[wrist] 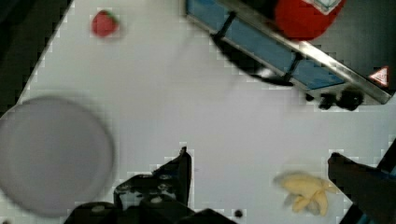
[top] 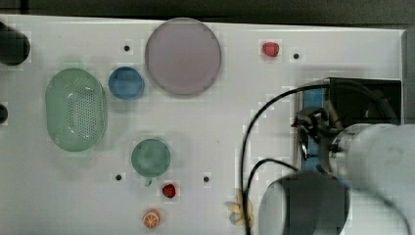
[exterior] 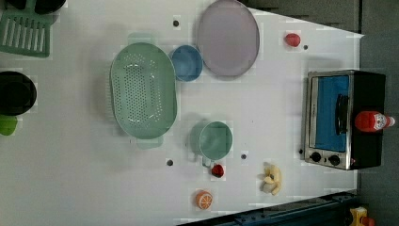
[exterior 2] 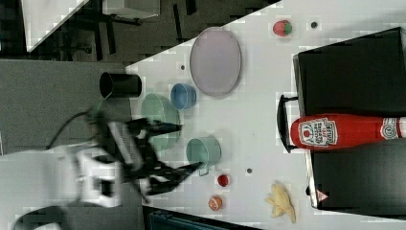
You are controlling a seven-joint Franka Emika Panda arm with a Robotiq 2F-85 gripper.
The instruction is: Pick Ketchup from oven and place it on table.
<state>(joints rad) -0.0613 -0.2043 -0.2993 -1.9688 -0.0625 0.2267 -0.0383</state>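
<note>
Fingers are standing spread wide and holding nothing, hanging over the counter well apart from the Ketchup, which is lying on its side on the black top of the oven near the front edge, just above the door handle (not inside, the blue glass door is looking closed in the left view). For a clean reach, the arm is needing to travel across to the oven and come in with the fingers straddling the red body below the narrow neck, centred on the label, closing only once both fingers are flanking it, since a lying bottle is probably rolling easily
</note>
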